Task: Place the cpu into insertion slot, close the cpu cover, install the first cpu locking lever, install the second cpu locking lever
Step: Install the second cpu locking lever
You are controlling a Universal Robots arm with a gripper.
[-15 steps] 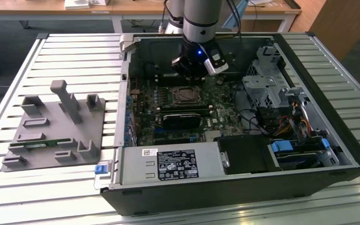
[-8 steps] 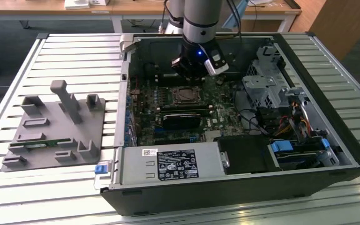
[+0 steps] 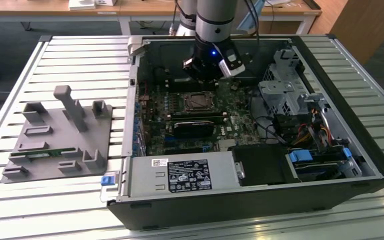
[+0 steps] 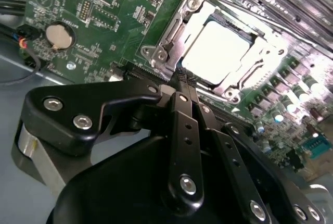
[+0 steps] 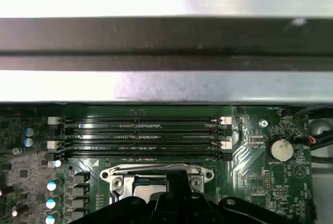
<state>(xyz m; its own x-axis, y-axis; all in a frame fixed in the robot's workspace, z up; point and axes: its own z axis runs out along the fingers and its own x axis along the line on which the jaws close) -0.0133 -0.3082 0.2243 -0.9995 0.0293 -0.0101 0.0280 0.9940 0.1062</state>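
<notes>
The cpu [image 4: 216, 52] lies flat in the insertion slot [image 3: 197, 102] on the green board, its pale metal face bright under the light. The silver cpu cover [image 4: 167, 32] is down around it, framing the chip. My gripper [image 4: 183, 82] hangs just above the slot's far edge with its black fingers [image 4: 179, 130] pressed together and nothing between them. In the exterior view the gripper [image 3: 207, 75] is inside the open case, just behind the slot. The first wrist view catches the cover's upper rim [image 5: 156, 173] past the gripper [image 5: 177, 185].
Black memory slots [image 5: 140, 135] run beside the socket, and a coin battery [image 5: 281, 148] sits nearby. A black graphics card [image 3: 195, 127] lies in front of the socket. The case wall [image 3: 134, 90], drive cage [image 3: 282, 95] and power supply [image 3: 182, 175] hem in the board. A grey fixture [image 3: 58, 135] stands outside.
</notes>
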